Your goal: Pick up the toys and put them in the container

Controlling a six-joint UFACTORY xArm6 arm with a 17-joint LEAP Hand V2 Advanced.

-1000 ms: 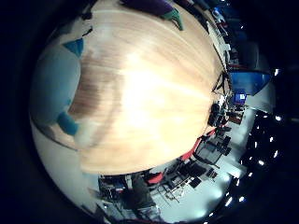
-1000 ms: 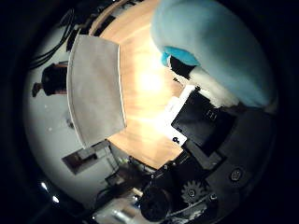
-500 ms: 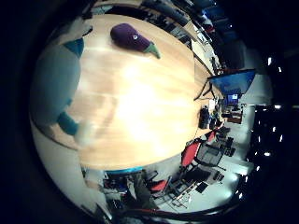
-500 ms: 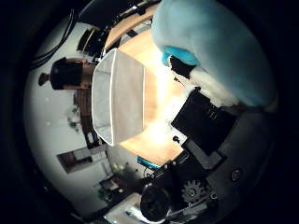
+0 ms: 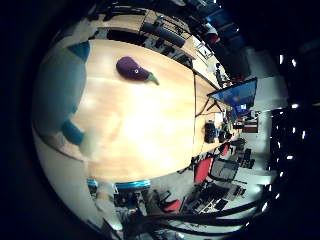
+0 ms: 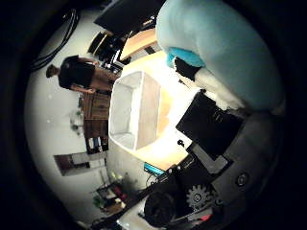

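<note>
Robot hand (image 6: 216,143) of black and white geared parts, clenched round soft, rounded light-blue plush toy (image 6: 225,52), held close against palm above pale wooden counter (image 5: 145,125). Boxy white container (image 6: 132,112) open on counter. Purple plush eggplant (image 5: 134,69) lying well apart.

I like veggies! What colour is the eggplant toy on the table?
Purple with a green stem; the eggplant toy shows best in the little finger side view.
</note>
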